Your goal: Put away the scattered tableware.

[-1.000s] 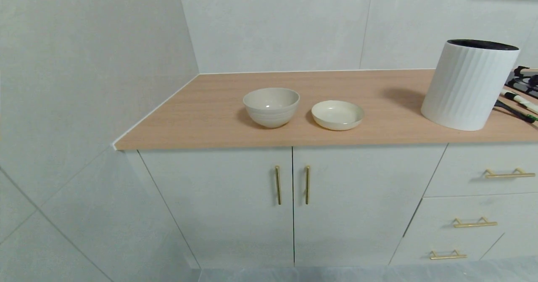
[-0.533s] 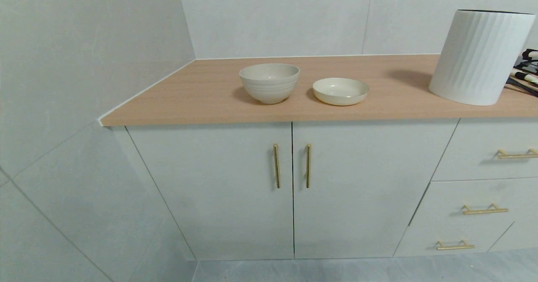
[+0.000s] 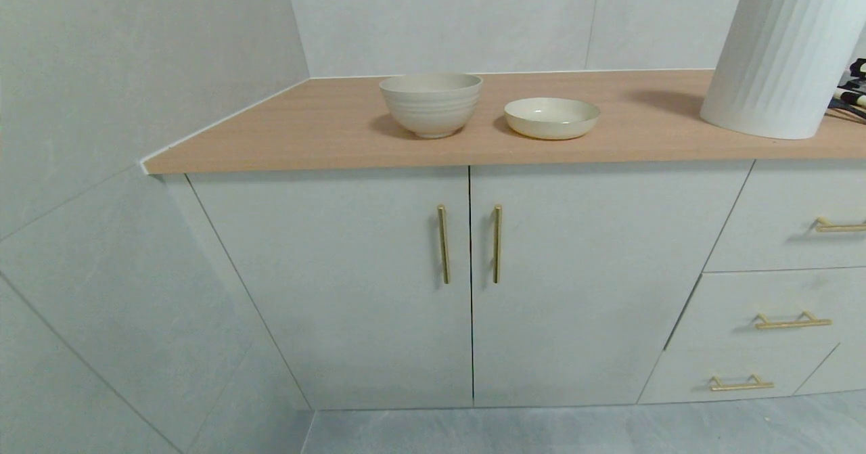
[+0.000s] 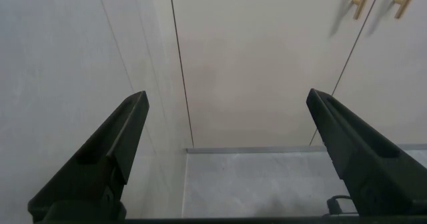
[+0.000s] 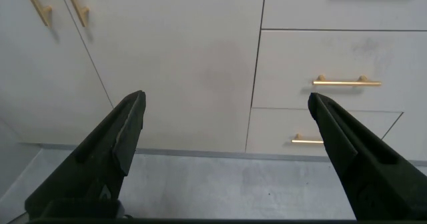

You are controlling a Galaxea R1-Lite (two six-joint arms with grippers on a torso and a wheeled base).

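Sitting on countertop (image 3: 325,129) — 1 bowl (image 3: 431,104), 1 shallow dish (image 3: 551,117); L gripper (image 4: 225,97), R gripper (image 5: 225,97) both wide, empty

Smooth, seemingly ceramic bowl (image 3: 431,104) and dish (image 3: 551,117) on matt wood-grain countertop (image 3: 304,129); brass-toned metal handles (image 3: 443,243) on smooth matt doors (image 3: 338,271).

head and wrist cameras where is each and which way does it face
Head view: on the head, looking down at the counter, bowl and shallow dish.
Left wrist view: low, facing the cabinet door and floor past the open left gripper.
Right wrist view: low, facing the drawers past the open right gripper.
Shared: all show the gold door handles.
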